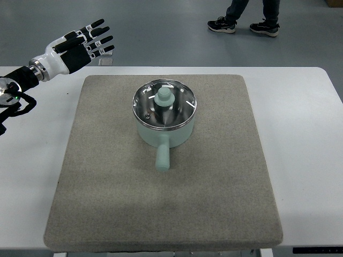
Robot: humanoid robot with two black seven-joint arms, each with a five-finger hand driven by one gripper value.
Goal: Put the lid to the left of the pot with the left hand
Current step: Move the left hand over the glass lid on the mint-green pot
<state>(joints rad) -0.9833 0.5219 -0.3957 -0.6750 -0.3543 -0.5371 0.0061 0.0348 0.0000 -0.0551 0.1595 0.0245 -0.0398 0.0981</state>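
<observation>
A mint-green pot [161, 136] stands in the middle of a grey mat [107, 187], its handle pointing toward the near edge. A glass lid [182, 101] with a steel rim and a mint-green knob [163, 96] sits on the pot. My left hand [88, 40] is raised at the far left, well apart from the pot and beyond the mat's far left corner. Its fingers are spread and it holds nothing. The right arm is out of view.
The mat lies on a white table [300, 134]. Bare mat shows to the left of the pot. A person's legs and black shoes [244, 24] stand on the floor beyond the table's far edge.
</observation>
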